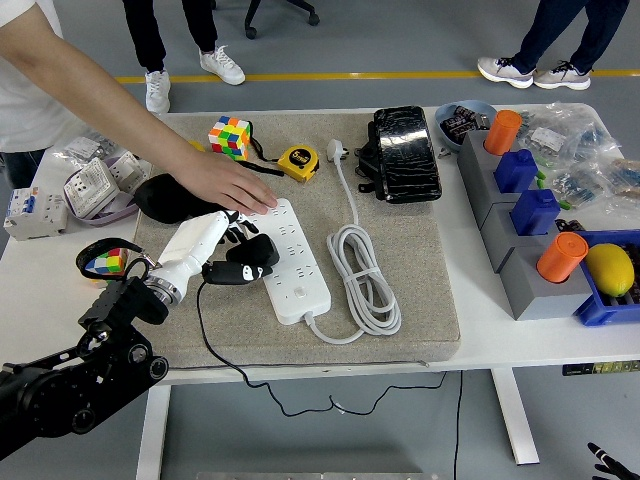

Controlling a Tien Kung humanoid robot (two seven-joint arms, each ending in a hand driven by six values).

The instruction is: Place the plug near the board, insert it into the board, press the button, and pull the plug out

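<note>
Holding the black plug (247,262) in its curled fingers, the left hand (215,243) sits beside the white board (293,262). A person's hand (228,182) presses the board's far end. Both lie on a grey mat (420,290).

The white power strip (289,261) lies on a grey mat (400,300) on the surface (40,280). At its left edge the left hand (215,240) grips the black plug (245,262), which touches the strip. A person's hand (232,185) presses flat on the strip's far end. A coiled white cable (365,285) lies just right of the strip.
</note>
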